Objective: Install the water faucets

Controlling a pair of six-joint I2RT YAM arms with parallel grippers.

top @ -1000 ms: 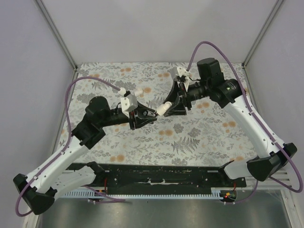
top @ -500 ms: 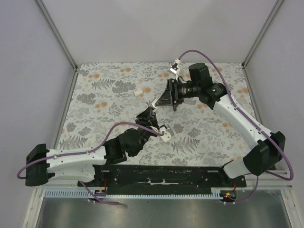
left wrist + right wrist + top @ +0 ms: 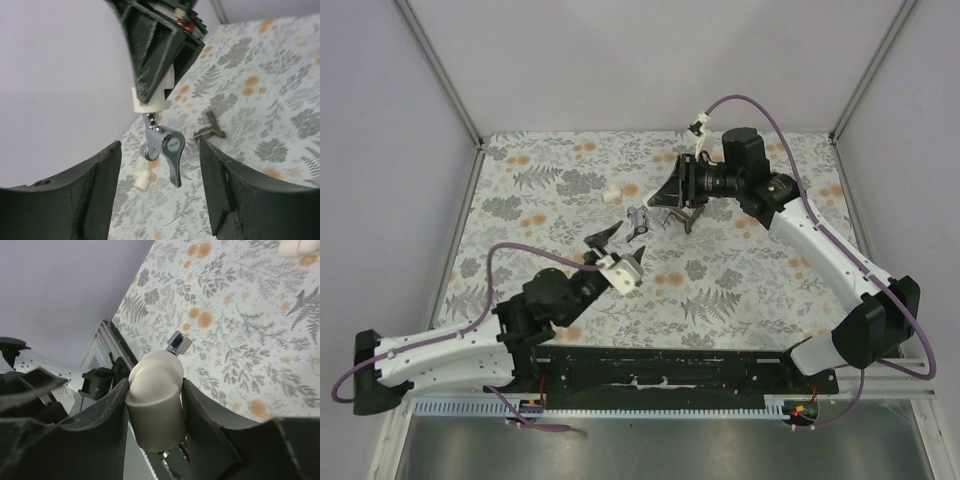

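A small chrome faucet (image 3: pixel 165 150) hangs from a white elbow fitting (image 3: pixel 152 95). My right gripper (image 3: pixel 662 205) is shut on that fitting and holds it above the floral mat. In the right wrist view the fitting (image 3: pixel 155 400) sits between both fingers, with a chrome bit (image 3: pixel 177 342) showing behind it. My left gripper (image 3: pixel 620 245) is open just below-left of the faucet (image 3: pixel 638 222) and points at it. Its fingers (image 3: pixel 75 200) stand on either side of the faucet without touching it.
A loose short white cylinder (image 3: pixel 612 193) lies on the mat at the back left; it also shows in the left wrist view (image 3: pixel 141 178). A small dark metal piece (image 3: pixel 210 131) lies on the mat near it. Grey walls enclose the mat; the black rail (image 3: pixel 670 368) runs along the near edge.
My left gripper has drawn back toward the near left, away from the right gripper, and the chrome faucet now shows hanging from the held fitting. My right gripper has barely moved.
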